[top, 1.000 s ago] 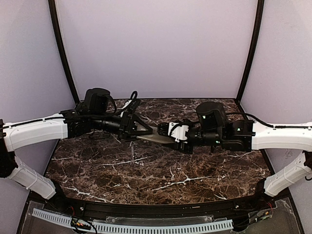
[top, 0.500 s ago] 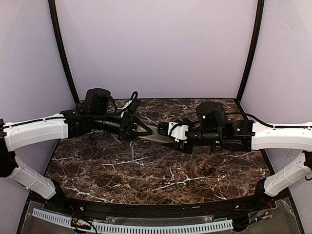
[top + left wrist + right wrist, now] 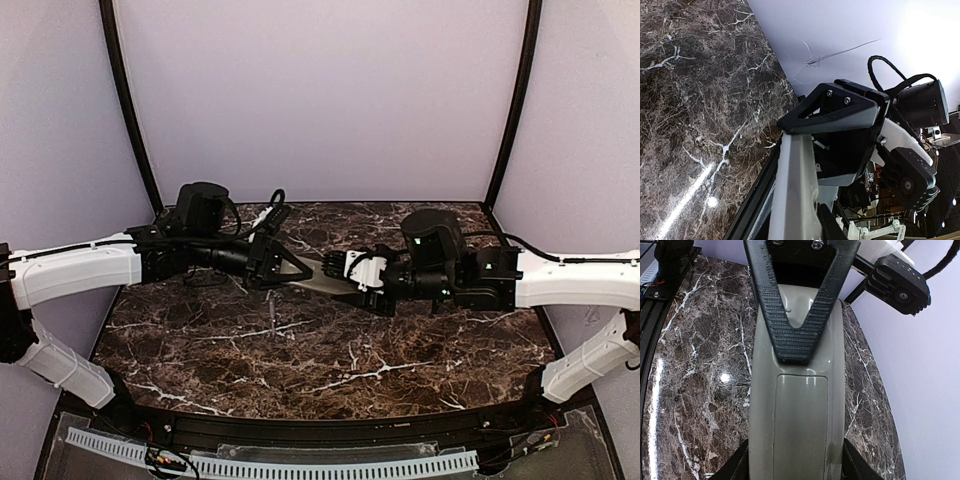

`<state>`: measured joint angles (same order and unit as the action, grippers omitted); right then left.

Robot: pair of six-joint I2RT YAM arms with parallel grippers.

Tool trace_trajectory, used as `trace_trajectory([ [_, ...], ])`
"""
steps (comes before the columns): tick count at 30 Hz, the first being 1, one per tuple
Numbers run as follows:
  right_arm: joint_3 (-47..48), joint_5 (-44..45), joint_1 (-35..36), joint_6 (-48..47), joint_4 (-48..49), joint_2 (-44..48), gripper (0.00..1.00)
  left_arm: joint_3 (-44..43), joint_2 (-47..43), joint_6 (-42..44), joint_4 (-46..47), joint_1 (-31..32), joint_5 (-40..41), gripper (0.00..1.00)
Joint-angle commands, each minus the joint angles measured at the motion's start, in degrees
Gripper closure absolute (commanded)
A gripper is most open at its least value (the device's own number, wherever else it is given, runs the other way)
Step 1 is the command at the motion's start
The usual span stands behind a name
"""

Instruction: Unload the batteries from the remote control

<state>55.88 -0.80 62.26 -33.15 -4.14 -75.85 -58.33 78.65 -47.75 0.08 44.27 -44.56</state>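
Note:
The remote control (image 3: 315, 281) hangs in the air between both arms, above the marble table's back half. Its grey-beige back (image 3: 797, 415) faces the right wrist camera, and the battery cover panel (image 3: 800, 430) sits closed on it. No batteries show. My right gripper (image 3: 795, 455) is shut on the remote's two long sides. My left gripper (image 3: 290, 268) is clamped over the remote's far end, with one ribbed black finger (image 3: 800, 315) flat on the back. In the left wrist view the remote (image 3: 792, 190) shows edge-on between the left gripper's (image 3: 790, 215) black fingers.
The dark marble table (image 3: 320, 350) lies below the arms. A thin, short pin-like thing (image 3: 272, 310) rests on it under the remote. Lilac walls and two black corner posts (image 3: 130, 120) close off the back and sides.
The left gripper's jaws have closed in on the remote's end. The right gripper and the remote have stayed where they were.

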Motion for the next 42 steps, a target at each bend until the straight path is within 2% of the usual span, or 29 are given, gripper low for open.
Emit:
trace_trajectory([
  [1, 0.17, 2.52, 1.15, 2.08, 3.88, 0.20, 0.97, 0.56, 0.18, -0.22, 0.23, 0.28, -0.51, 1.00],
  [3, 0.66, 3.87, 1.15, 4.28, 3.58, 0.14, 0.83, 0.49, -0.23, 0.56, -1.02, 0.29, 0.15, 1.00],
  [8, 0.60, 6.71, 1.19, 10.09, 1.95, 0.99, 0.58, -0.66, -1.98, 5.20, -7.67, 0.26, 3.78, 1.00],
  [15, -1.70, 8.69, 1.15, 17.86, 2.80, 3.96, 0.42, -2.41, -3.80, 14.66, -14.98, -0.64, 8.54, 1.00],
  [18, -3.08, 8.65, 1.19, 21.79, 3.86, 5.57, 0.20, -3.10, -3.70, 17.25, -17.16, -2.05, 9.73, 1.00],
  [21, -3.85, 8.97, 1.13, 25.43, 3.88, 6.40, 0.10, -3.04, -3.94, 20.38, -17.27, -2.88, 11.13, 1.00],
  [28, -5.03, 12.61, 1.14, 32.75, 3.88, 6.88, 0.05, -3.27, -4.52, 28.88, -19.63, -3.83, 21.11, 1.00],
  [32, -6.07, 12.81, 1.03, 36.90, 3.77, 7.63, 0.05, -3.40, -4.62, 29.66, -21.41, -7.23, 25.51, 1.00],
  [37, -6.23, 12.71, 0.97, 41.19, 2.52, 9.04, 0.05, -1.59, -4.95, 30.31, -18.03, -13.31, 21.46, 1.00],
  [42, -6.98, 11.19, 0.03, 48.96, 3.88, 10.30, 0.05, -5.21, 1.28, 33.46, -19.72, -13.98, 15.17, 1.00],
])
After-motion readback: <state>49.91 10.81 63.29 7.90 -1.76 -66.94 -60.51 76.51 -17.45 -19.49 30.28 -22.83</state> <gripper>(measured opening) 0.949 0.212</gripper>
